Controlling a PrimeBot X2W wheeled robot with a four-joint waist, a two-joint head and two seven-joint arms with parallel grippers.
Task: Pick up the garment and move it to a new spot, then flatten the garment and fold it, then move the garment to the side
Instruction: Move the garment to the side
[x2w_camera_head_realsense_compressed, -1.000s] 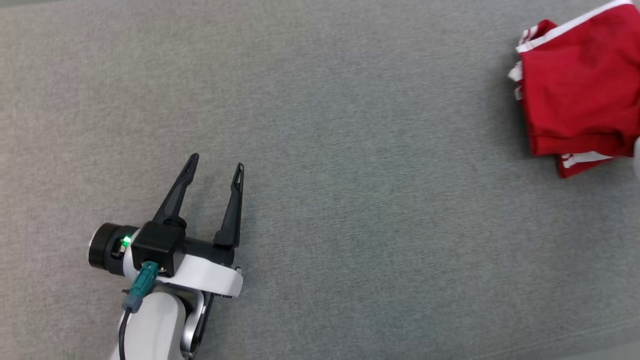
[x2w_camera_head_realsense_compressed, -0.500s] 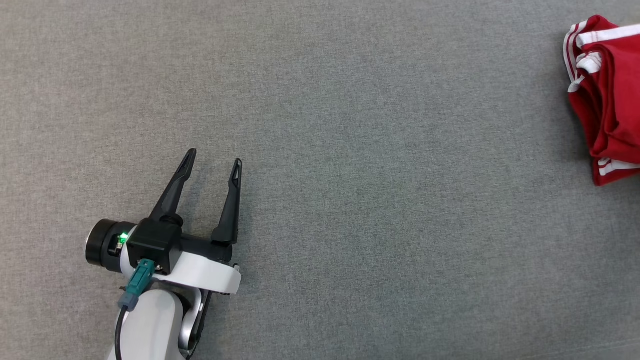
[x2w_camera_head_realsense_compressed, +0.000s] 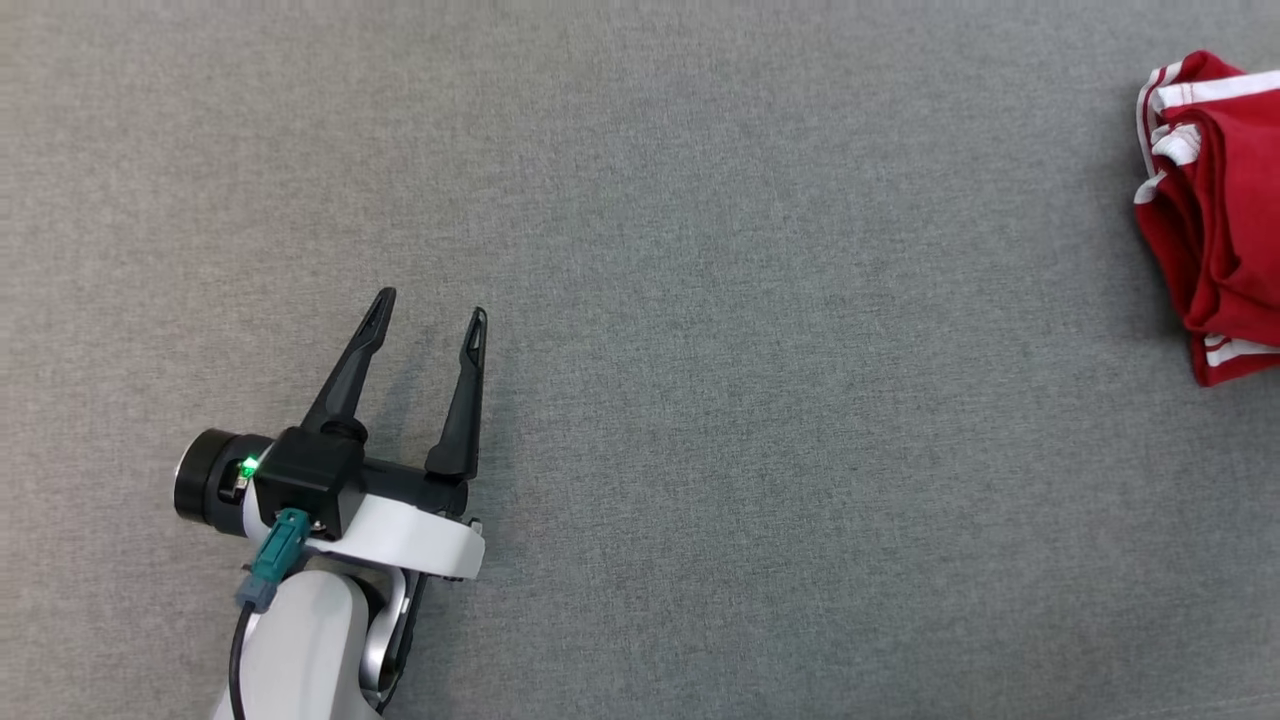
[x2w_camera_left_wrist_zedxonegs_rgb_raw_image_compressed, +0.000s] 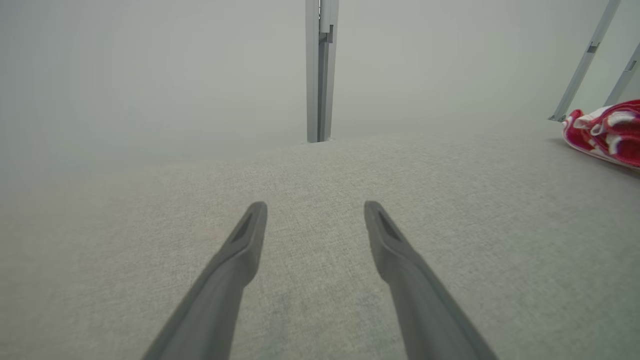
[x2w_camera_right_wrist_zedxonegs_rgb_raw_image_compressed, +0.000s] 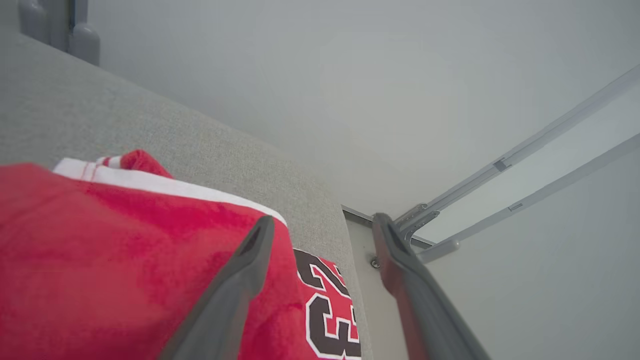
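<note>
Grey woven fabric covers the desk (x2w_camera_head_realsense_compressed: 750, 350). At the lower left of the head view, the pale left forearm (x2w_camera_head_realsense_compressed: 300, 650) rises from the bottom edge. A teal connector (x2w_camera_head_realsense_compressed: 275, 565) is plugged in at the wrist and a green light (x2w_camera_head_realsense_compressed: 247, 466) glows beside it. The left claw (x2w_camera_head_realsense_compressed: 432, 305) lies low over the desk, its two dark fingers pointing away from the robot and leaning slightly to the right. Its jaws stand wide apart with only bare desk between them, holding and touching nothing.

In the right wrist view, the right claw (x2w_camera_right_wrist_zedxonegs_rgb_raw_image_compressed: 324, 221) is tilted over the far right end of the desk, near the desk's edge and some grey metal rails (x2w_camera_right_wrist_zedxonegs_rgb_raw_image_compressed: 525, 150). Its jaws are also spread wide, with nothing held between them. One finger passes in front of the cloth, but I cannot tell whether it touches.

The red garment (x2w_camera_head_realsense_compressed: 1215, 220) lies folded in a bundle at the right edge of the head view, cut off by the frame and well apart from the left claw. Its long axis runs away from the robot. The layered edges with white striped trim face left, toward the middle of the desk. A black number (x2w_camera_right_wrist_zedxonegs_rgb_raw_image_compressed: 327, 310) outlined in white shows on the part nearest the desk's edge.
</note>
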